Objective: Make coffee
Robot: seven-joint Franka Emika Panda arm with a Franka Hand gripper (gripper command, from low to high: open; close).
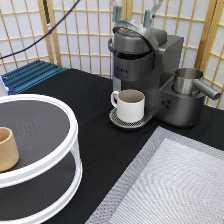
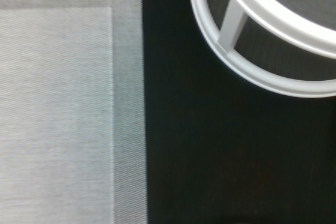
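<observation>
Gripper (image 1: 133,12) hangs at the exterior view's top edge, jaws spread wide with nothing between them. Right below the jaws: the brewer (image 1: 145,65), lid looking closed. No pod in sight; likely inside, I'd judge. Mug (image 1: 130,104) sits lower still, under the spout, placed to catch the pour.

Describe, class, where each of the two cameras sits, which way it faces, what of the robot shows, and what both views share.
Exterior view: fixed off the arm, looking down across the table at the coffee machine and white mug; only the open gripper shows, at top.
Wrist view: on the hand, looking straight down; no robot parts visible.
Shared: grey mat, white round shelf, black tabletop.
</observation>
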